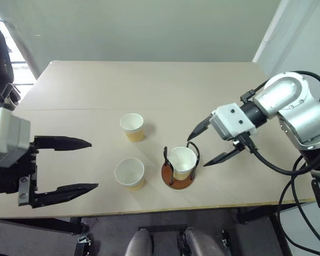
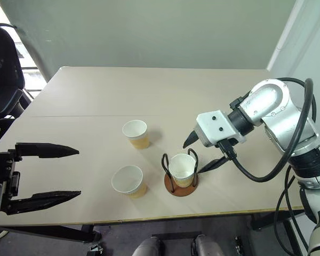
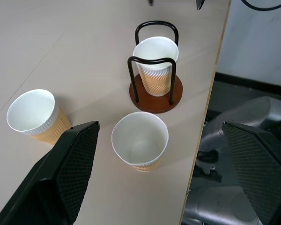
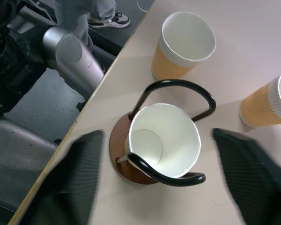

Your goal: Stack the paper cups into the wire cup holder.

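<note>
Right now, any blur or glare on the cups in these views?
Right wrist view: the right gripper's fingers are smeared, while the cup in the wire cup holder stays crisp. Left wrist view: sharp, the cups throw only soft shadows. Left eye view: bright window glare at the top left corner, none on the table.

Your left gripper (image 1: 93, 165): jaws spread wide, fingers level, pointing toward the right | your right gripper (image 1: 200, 145): jaws spread wide, tilted downward, pointing left | your right arm: elbow bent, reaching in from the right
</note>
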